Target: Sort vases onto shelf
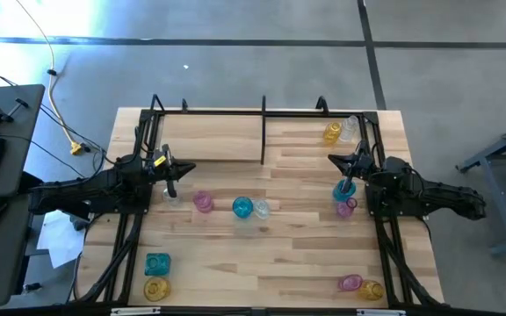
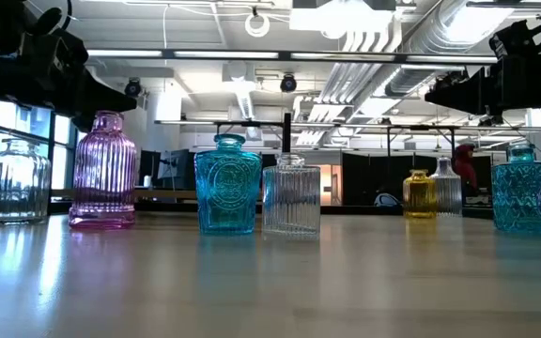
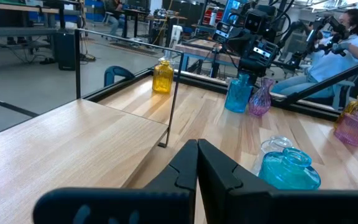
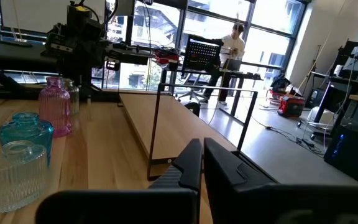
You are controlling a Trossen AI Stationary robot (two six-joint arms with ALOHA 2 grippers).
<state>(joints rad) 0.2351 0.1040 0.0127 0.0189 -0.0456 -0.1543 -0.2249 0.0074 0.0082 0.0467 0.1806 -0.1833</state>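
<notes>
Both our hands are pinched shut and hold nothing. Our left gripper (image 1: 189,167) hangs over the left side of the table (image 1: 279,263), and our right gripper (image 1: 334,159) hangs over the right side, just beside a teal vase (image 1: 343,189) and a small pink vase (image 1: 347,206).

We see the shelf (image 1: 263,132) at the far left, a raised wooden board with a thin black frame. A yellow vase (image 1: 332,133) and a clear vase (image 1: 350,127) stand on the table in the far right corner. The others wait on the wood: a pink ribbed vase (image 1: 202,202), a round teal vase (image 1: 242,207) touching a clear ribbed vase (image 1: 260,208), and more near the front corners.

We think these vases are glass, so they are hard, smooth, slippery and easy to break. They look light. We should open our fingers and hold one gently by its thin neck, or around its belly, and keep it standing up.
</notes>
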